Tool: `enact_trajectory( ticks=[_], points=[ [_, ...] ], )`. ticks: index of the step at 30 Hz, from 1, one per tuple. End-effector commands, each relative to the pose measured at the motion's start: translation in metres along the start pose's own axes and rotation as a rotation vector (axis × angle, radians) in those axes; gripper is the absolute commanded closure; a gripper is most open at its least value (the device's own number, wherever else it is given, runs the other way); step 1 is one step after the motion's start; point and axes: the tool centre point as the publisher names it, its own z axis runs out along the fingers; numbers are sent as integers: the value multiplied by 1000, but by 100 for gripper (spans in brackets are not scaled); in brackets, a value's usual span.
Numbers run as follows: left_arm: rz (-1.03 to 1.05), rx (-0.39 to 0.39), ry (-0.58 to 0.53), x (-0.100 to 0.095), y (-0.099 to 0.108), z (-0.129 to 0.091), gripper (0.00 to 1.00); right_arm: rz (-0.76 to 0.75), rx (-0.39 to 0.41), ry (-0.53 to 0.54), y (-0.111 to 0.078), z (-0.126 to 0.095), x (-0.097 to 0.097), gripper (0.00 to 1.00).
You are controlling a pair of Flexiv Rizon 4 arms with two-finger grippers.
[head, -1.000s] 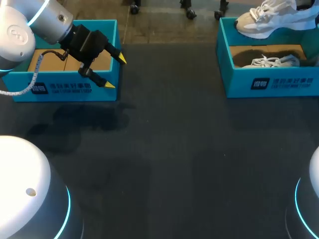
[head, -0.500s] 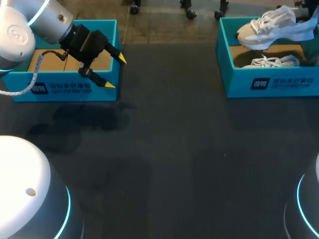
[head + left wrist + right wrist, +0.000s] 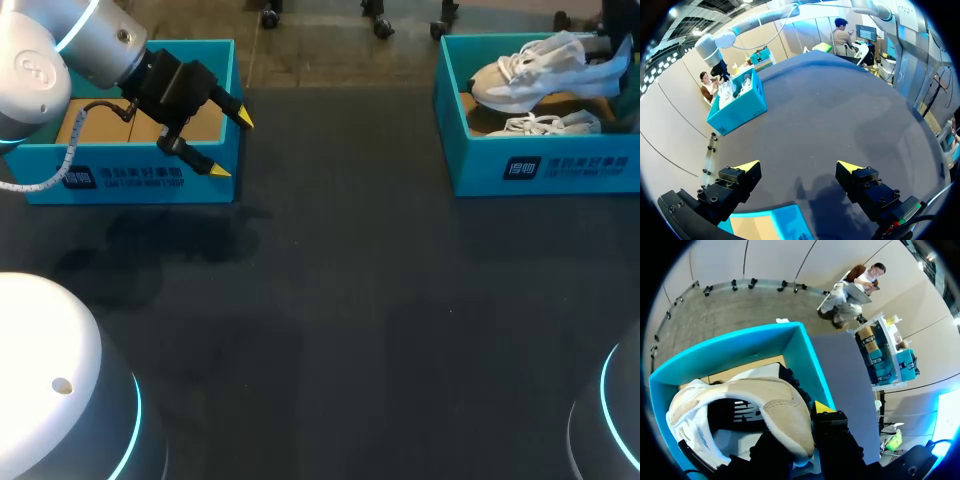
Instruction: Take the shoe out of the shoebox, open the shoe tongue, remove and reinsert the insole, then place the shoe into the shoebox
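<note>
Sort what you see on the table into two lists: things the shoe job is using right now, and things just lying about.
In use: shoe, held in the right gripper; right shoebox beneath it.
Lying about: second shoe inside that box; left shoebox; left gripper, open and empty above it.

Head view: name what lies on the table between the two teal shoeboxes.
Nothing: only bare dark table between left shoebox and right shoebox, seen in the head view.
</note>
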Motion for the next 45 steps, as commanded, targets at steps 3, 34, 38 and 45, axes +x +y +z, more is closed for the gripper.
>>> enact_trajectory(
  ticks=[3, 34, 38, 45],
  points=[
    [0, -3, 1, 0, 0, 0, 0, 11, 10, 5, 9, 20, 9, 100],
    [0, -3, 1, 0, 0, 0, 0, -7, 73, 61, -3, 74, 24, 100],
    [0, -3, 1, 0, 0, 0, 0, 4, 67, 72, -1, 75, 22, 76],
    [0, -3, 1, 0, 0, 0, 0, 15, 61, 69, 0, 71, 18, 56]
  ],
)
